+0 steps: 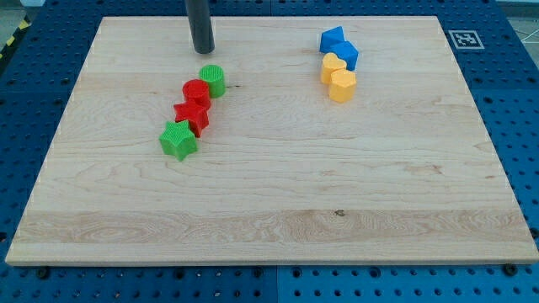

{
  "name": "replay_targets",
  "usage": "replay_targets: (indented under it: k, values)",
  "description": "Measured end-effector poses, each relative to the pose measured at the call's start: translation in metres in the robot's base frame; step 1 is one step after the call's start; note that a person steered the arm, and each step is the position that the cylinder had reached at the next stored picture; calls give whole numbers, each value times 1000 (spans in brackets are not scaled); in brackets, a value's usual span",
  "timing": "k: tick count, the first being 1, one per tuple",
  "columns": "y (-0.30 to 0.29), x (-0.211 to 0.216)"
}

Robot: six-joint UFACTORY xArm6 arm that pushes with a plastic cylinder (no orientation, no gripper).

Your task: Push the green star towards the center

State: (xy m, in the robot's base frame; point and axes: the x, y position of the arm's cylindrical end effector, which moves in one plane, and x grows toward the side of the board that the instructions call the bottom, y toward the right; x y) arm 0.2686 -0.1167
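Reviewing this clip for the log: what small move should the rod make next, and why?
Probably bring my tip down the view's left side to just left of the green star. The tip now sits just behind the green cylinder, far from the star, which lies at the lower-left end of a chain with the red blocks. The centre lies to its right.

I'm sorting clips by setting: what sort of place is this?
Probably a robotics lab bench. A wooden board lies on a blue perforated table with a fiducial marker at its corner, and my tip stands near small coloured blocks like the green star.
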Motion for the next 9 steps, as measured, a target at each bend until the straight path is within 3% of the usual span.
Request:
replay_targets:
  k: [2, 3, 5, 6, 9]
  values:
    - [-98, 22]
    - [-137, 68]
    - [-116, 203]
    - [-56, 226]
    - [-41, 215]
